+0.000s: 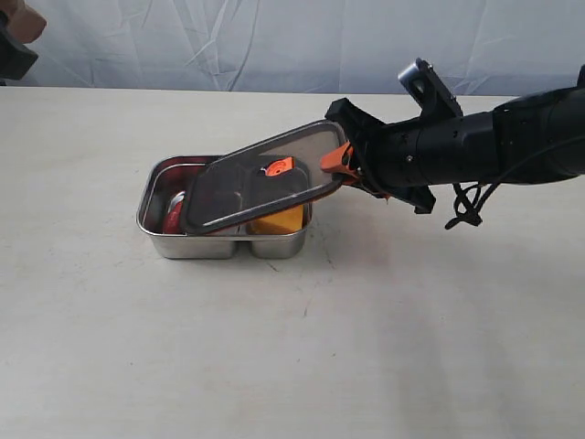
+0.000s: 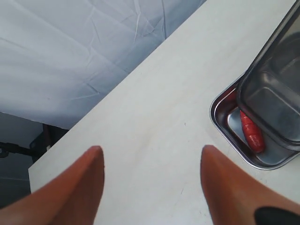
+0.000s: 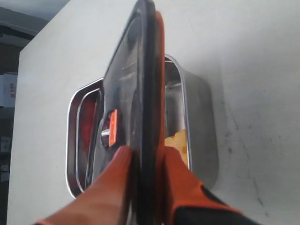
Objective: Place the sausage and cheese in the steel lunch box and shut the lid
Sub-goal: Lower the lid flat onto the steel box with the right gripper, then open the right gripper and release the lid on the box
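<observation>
My right arm is matte black with a looped black cable; left gripper fingers are tapered orange.

I can read no text anywhere. A white box beyond the table, at the edge of my right wrist view, bears dark marks too blurred to make out.

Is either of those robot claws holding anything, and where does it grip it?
The right gripper pinches the dark translucent plastic lid by its edge; the left gripper holds nothing.

sausage: 1 | cheese: 1 | steel lunch box: 1 | lid: 1
</observation>
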